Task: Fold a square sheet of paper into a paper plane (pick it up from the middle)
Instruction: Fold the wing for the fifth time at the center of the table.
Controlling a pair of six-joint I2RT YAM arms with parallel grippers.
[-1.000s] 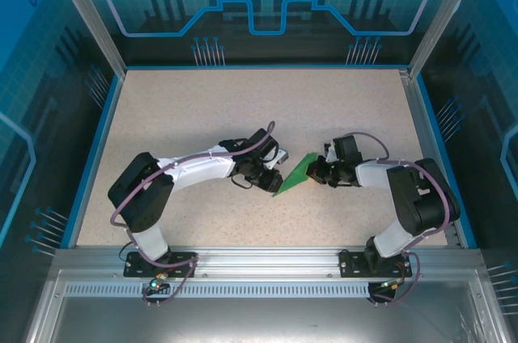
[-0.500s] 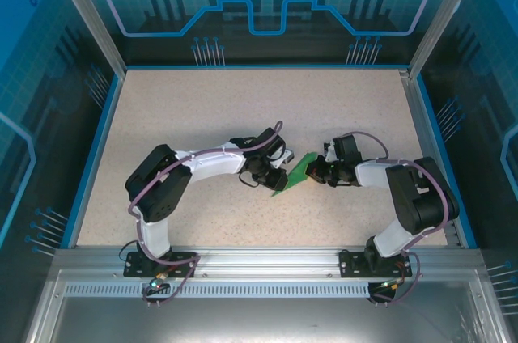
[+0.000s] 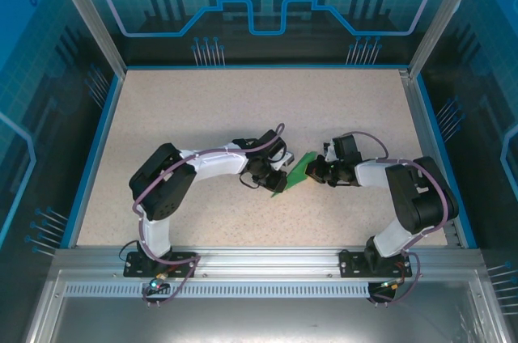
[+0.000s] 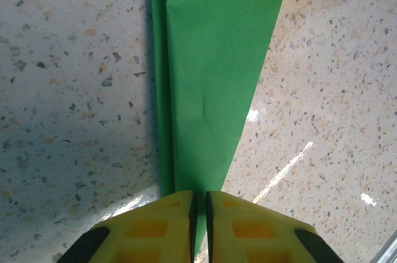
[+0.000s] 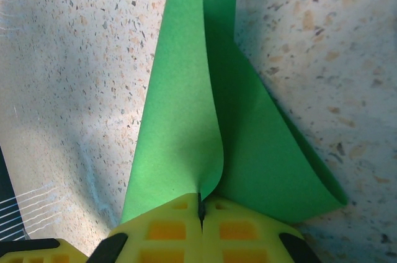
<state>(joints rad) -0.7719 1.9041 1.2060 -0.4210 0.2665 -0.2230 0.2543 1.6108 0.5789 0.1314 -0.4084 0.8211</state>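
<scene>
The thin bright green paper [image 3: 296,171], matt and unmarked, lies near the middle of the speckled beige stone-look tabletop [image 3: 202,108], between the two arms. It is folded into a long shape with sharp straight edges. From the left wrist it [image 4: 211,77] reads as a tapering wedge, broad at the far end and narrowing toward the camera, with a second layer showing as a slim strip along its left side and a faint short crease mark near the middle. The left gripper [image 4: 200,198], with blocky yellow plastic fingers that have recessed orange pockets, is over that narrow end, leaving only a hairline slit between the fingers. From the right wrist the paper [image 5: 186,114] stands up off the table: one flap curls in a soft curve into the fingertips, and another bends round in a rounded, uncreased loop at the lower right. The right gripper [image 5: 201,204], with the same yellow moulding, is clenched tight on those gathered layers. The tabletop [image 4: 74,89] is glossy enough to throw bright streaks of reflected light. In the overhead view the left gripper [image 3: 279,178] and right gripper [image 3: 312,171] are dark clusters whose fingertips are too small to make out, and they leave both tips of the paper showing. A yellow sliver at the top edge of the left wrist view is cut off by the frame.
</scene>
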